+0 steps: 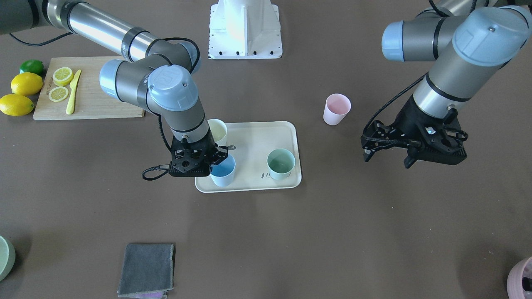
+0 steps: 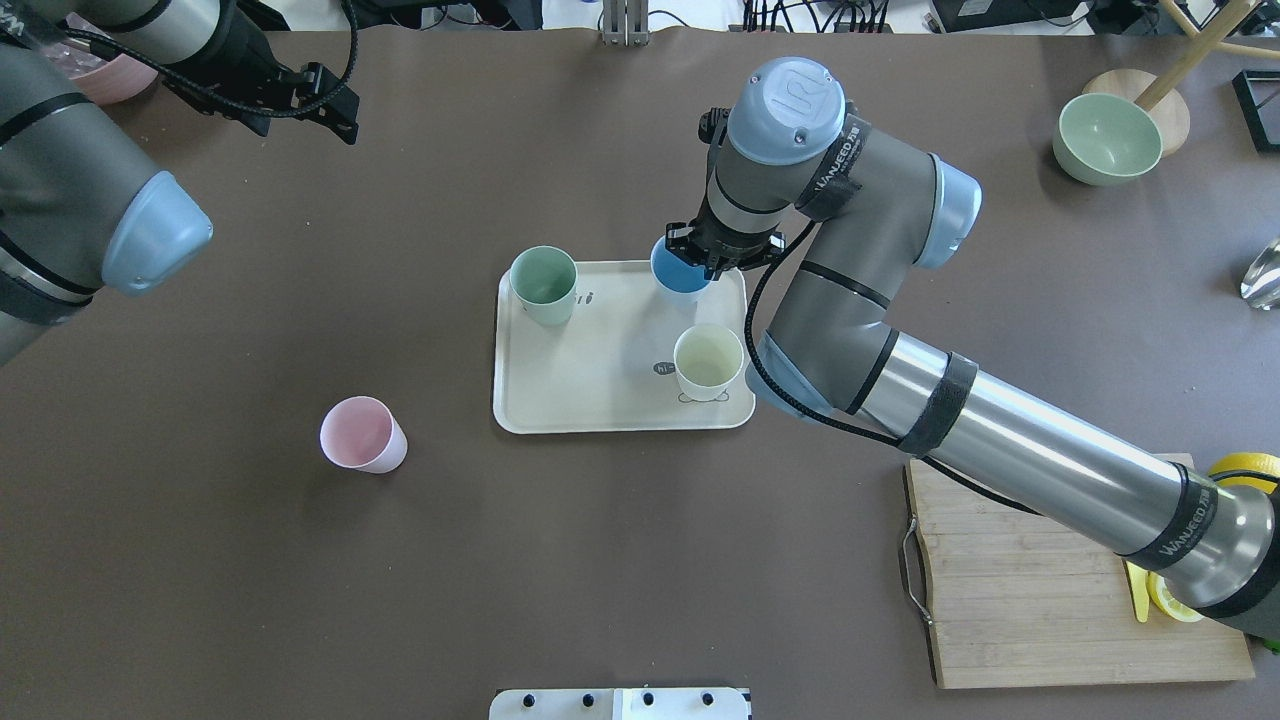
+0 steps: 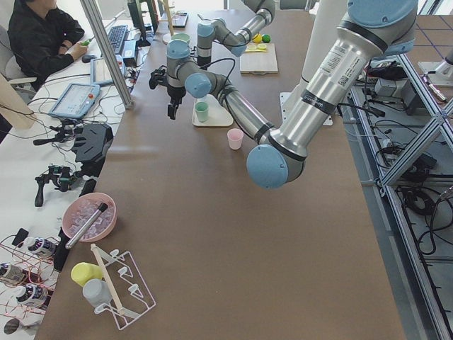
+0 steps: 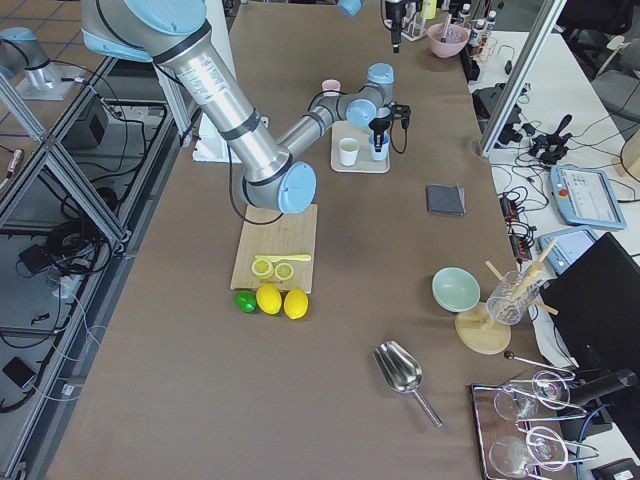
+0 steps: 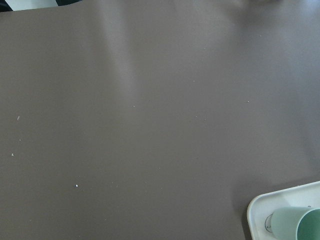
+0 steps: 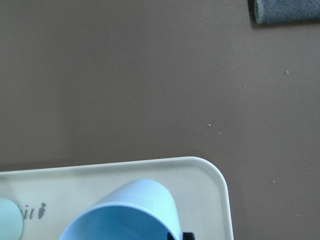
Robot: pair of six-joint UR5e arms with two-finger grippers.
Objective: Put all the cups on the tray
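Overhead exterior shows right gripper clamped on blue cup at tray corner; left gripper stands spread.

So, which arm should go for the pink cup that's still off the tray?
Left. The left gripper is empty, on the same side of the tray as the pink cup; the right gripper is busy at the blue cup.

Bright, even light; soft, faint shadows on the matte surface; the blue cup looks slightly blurred up close.
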